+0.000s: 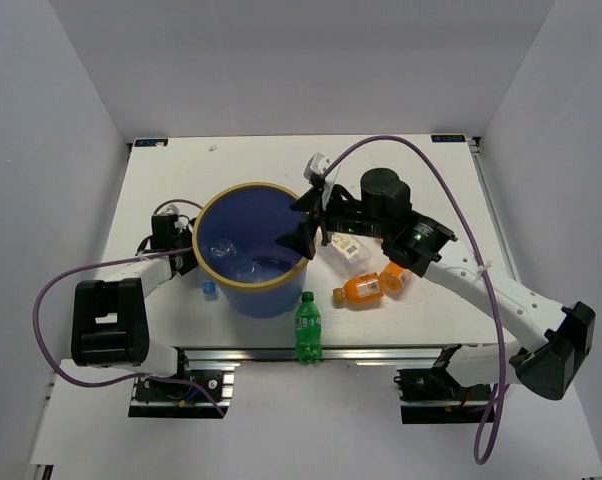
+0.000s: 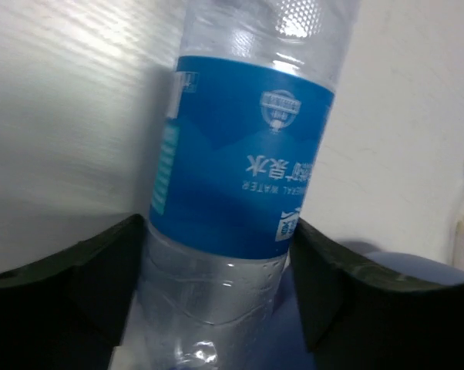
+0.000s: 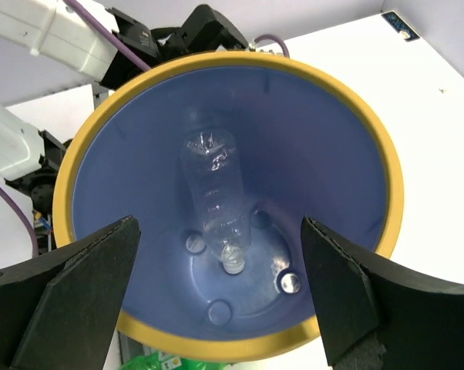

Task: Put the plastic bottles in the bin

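From above, my left claw (image 1: 172,244) sits just left of the bin (image 1: 263,300). My right claw (image 1: 303,220) hangs wide and empty over the rim; to its right lie one green bottle (image 1: 306,328), two orange bottles (image 1: 362,289) and one yellow-labelled bottle (image 1: 351,250). Left wrist: one blue-labelled bottle (image 2: 243,162) runs lengthwise between both fingers, touching them; whether it is gripped, I cannot tell. Right wrist: one clear bottle (image 3: 216,193) lies in the bin below the claw.

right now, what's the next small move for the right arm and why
Probably raise the right gripper off the bin and swing it right toward the yellowish-label bottle. Its jaws stand open and empty over the bin, a clear bottle already lies inside, and that bottle lies nearest on the table, beside an orange bottle.
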You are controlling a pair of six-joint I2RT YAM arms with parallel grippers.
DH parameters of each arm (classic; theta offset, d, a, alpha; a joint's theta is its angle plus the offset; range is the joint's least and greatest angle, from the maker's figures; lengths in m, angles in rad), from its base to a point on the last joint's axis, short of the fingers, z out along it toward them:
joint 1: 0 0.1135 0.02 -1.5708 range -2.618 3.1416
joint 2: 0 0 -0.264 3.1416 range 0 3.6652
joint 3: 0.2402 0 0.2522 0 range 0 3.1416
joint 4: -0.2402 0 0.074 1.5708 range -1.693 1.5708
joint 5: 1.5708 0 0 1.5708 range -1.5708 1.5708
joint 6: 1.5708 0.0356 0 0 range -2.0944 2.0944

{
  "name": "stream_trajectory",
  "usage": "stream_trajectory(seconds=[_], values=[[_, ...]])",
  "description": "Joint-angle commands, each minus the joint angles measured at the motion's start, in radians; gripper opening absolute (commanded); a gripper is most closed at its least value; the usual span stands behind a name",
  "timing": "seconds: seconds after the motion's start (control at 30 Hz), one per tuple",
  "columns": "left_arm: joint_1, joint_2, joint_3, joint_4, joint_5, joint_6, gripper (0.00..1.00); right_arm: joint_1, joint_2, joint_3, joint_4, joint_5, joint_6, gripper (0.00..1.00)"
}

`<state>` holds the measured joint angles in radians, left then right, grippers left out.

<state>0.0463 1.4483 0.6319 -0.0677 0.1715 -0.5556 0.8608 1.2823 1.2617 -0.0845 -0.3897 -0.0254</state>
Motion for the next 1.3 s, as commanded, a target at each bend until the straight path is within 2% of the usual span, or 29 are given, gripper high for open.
stream_trajectory(seconds=[0.0, 0.03, 0.07, 0.1, 0.13, 0.23, 0.33, 0.43, 0.5, 0.63, 0.7, 0.77, 0.83, 0.87, 0.93, 0.97, 1.0, 1.03, 1.17, 1.27], values=[[0.0, -0.008, 0.032, -0.067, -0.112, 0.008, 0.78, -0.011, -0.046, -0.053, 0.049, 0.018, 0.047, 0.89], [0.0, -0.011, 0.038, -0.079, -0.127, 0.005, 0.7, -0.016, -0.058, -0.073, 0.064, 0.031, 0.056, 0.89], [0.0, -0.012, 0.048, -0.09, -0.156, 0.002, 0.55, -0.022, -0.07, -0.093, 0.104, 0.035, 0.065, 0.89], [0.0, -0.028, 0.054, -0.104, -0.158, -0.004, 0.48, -0.025, -0.096, -0.135, 0.123, 0.038, 0.073, 0.89], [0.001, -0.038, 0.066, -0.112, -0.194, -0.023, 0.42, -0.028, -0.11, -0.157, 0.138, 0.054, 0.09, 0.89], [0.0, -0.094, 0.125, -0.162, -0.266, -0.072, 0.34, -0.043, -0.162, -0.22, 0.158, 0.128, 0.125, 0.89], [0.0, -0.156, 0.231, -0.263, -0.387, -0.119, 0.32, -0.072, -0.224, -0.284, 0.158, 0.208, 0.162, 0.89], [0.001, -0.209, 0.336, -0.429, -0.588, -0.202, 0.32, -0.129, -0.299, -0.34, 0.17, 0.244, 0.209, 0.89], [0.003, -0.255, 0.463, -0.548, -0.676, -0.227, 0.31, -0.169, -0.368, -0.402, 0.192, 0.27, 0.231, 0.89], [0.003, -0.347, 0.652, -0.612, -0.708, -0.228, 0.31, -0.207, -0.507, -0.488, 0.177, 0.44, 0.262, 0.89], [0.003, -0.368, 0.748, -0.609, -0.675, -0.218, 0.3, -0.212, -0.546, -0.505, 0.158, 0.507, 0.287, 0.89], [0.003, -0.394, 0.776, -0.554, -0.497, -0.179, 0.24, -0.213, -0.574, -0.515, 0.112, 0.627, 0.304, 0.89], [0.003, -0.428, 0.763, -0.418, -0.321, -0.159, 0.23, -0.215, -0.604, -0.53, 0.086, 0.702, 0.309, 0.89], [0.003, -0.431, 0.75, -0.375, -0.147, -0.165, 0.23, -0.217, -0.618, -0.535, 0.086, 0.719, 0.309, 0.89], [-0.003, -0.414, 0.729, -0.287, 0.009, -0.188, 0.23, -0.22, -0.629, -0.553, 0.086, 0.707, 0.288, 0.89], [-0.009, -0.407, 0.721, -0.238, 0.133, -0.193, 0.22, -0.223, -0.635, -0.555, 0.097, 0.701, 0.286, 0.89], [-0.025, -0.399, 0.71, -0.218, 0.169, -0.198, 0.22, -0.223, -0.632, -0.558, 0.1, 0.695, 0.286, 0.89], [-0.086, -0.394, 0.689, -0.204, 0.178, -0.195, 0.22, -0.224, -0.629, -0.556, 0.1, 0.678, 0.279, 0.89], [-0.247, -0.419, 0.585, -0.141, 0.117, -0.198, 0.23, -0.226, -0.58, -0.57, 0.092, 0.641, 0.26, 0.89], [-0.367, -0.407, 0.548, -0.122, 0.074, -0.162, 0.26, -0.226, -0.552, -0.594, 0.056, 0.568, 0.292, 0.89]])
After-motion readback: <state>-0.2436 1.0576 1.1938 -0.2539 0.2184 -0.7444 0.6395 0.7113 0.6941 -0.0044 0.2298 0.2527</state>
